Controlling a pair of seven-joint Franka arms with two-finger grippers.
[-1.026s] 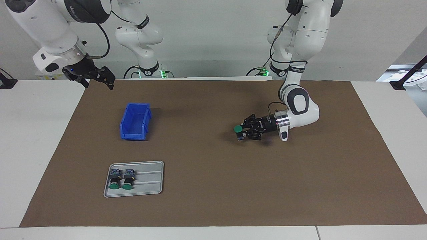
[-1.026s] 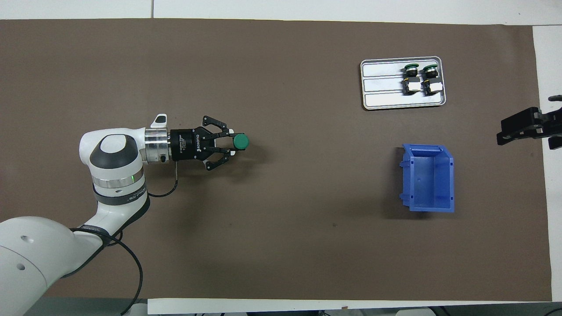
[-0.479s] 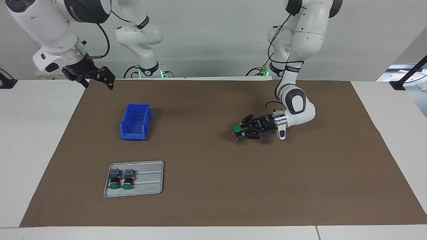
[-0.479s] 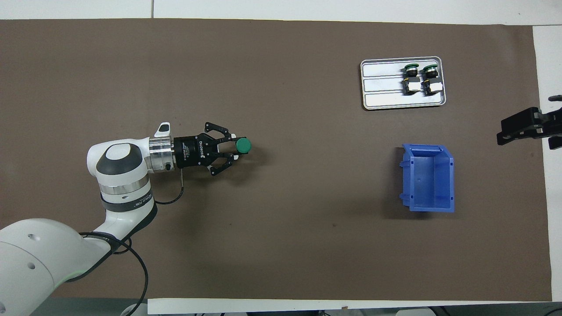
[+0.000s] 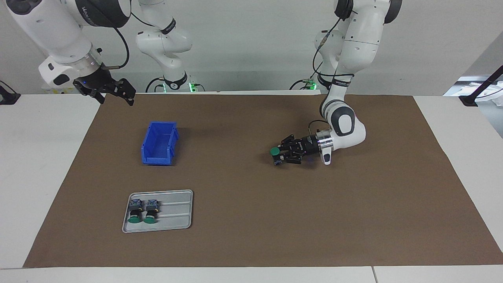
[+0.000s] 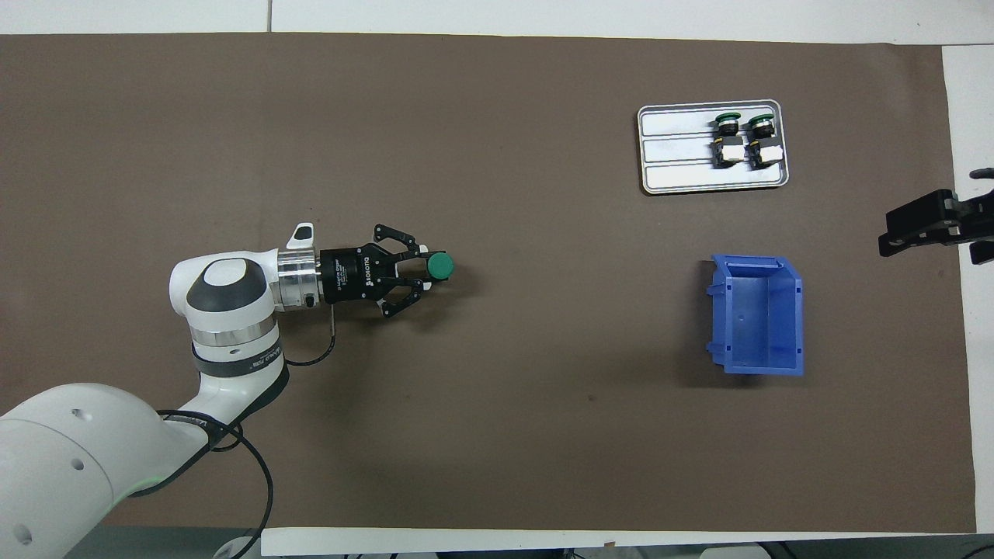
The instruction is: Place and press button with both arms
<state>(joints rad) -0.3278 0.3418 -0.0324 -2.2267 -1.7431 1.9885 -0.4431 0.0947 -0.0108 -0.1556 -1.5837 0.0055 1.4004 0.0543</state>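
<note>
Your left tool (image 5: 279,154) lies low over the brown mat (image 5: 251,236) toward the left arm's end of the tabletop (image 5: 43,165), its wrist nearly level, and its fingers are clamped on the black body of the button (image 5: 275,151), whose green cap points up while its bluish-grey block hangs below. From above you see the same grip: the left tool (image 6: 425,269) pinches the button (image 6: 441,266) just under the cap. Whether the block already touches the mat you cannot quite tell from these angles; it looks very close. Your right tool (image 5: 114,91) waits in the air at the right arm's end of the tabletop, over the mat's edge, with its fingers spread wide and nothing between them; in the overhead view only the right tool (image 6: 932,225) and its tips show at the frame's side. The blue bin (image 5: 159,143) stands empty near that end, and the grey tray (image 5: 177,220), farther from the robots than the bin, carries two more buttons (image 5: 143,210) lying side by side.
</note>
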